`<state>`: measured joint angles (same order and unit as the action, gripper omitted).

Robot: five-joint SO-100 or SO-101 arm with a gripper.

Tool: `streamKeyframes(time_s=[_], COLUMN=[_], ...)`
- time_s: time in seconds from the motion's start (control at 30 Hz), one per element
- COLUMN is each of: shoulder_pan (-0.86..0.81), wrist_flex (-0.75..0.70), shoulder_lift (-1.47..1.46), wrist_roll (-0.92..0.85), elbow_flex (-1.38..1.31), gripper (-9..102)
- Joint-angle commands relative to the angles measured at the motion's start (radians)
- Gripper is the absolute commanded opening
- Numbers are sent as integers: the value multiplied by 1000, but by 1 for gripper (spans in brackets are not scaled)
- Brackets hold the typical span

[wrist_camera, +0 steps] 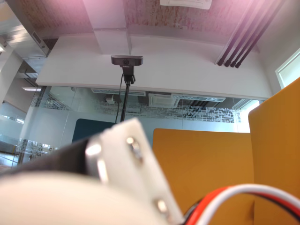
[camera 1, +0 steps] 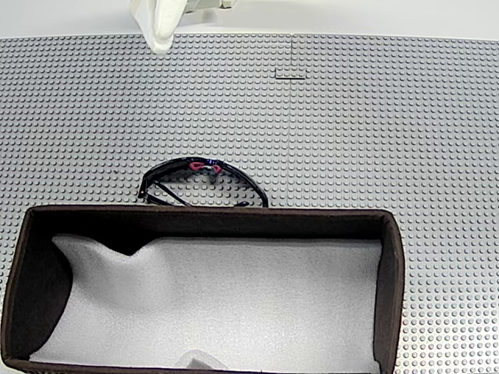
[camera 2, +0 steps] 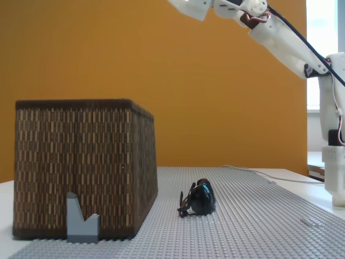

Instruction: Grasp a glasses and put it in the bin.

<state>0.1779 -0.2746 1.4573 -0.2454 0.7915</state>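
Plainly, the glasses (camera 1: 204, 183) are a glossy black wraparound pair with dark lenses and pink-red nose pads, their temple arms folded in behind the front. They lie on the grey studded table (camera 1: 374, 132), just beside the far wall of the bin (camera 1: 210, 212) in a fixed view from above; whether they touch it cannot be told. The bin has dark brown walls and a white foam lining. In a fixed view from the side the glasses (camera 2: 198, 198) sit low and well apart from the hand (camera 2: 190, 6), which is raised high above them at the top edge. Whether its fingers are apart or together cannot be told.
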Motion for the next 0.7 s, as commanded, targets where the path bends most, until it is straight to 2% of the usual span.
streamKeyframes(time_s=[0.0,0.67], shoulder_pan=[-396,-367], wrist_flex=[-218,-247], shoulder_lift=[1262,1230], wrist_roll=[135,118], elbow_flex=[1770,1781], gripper=[18,19])
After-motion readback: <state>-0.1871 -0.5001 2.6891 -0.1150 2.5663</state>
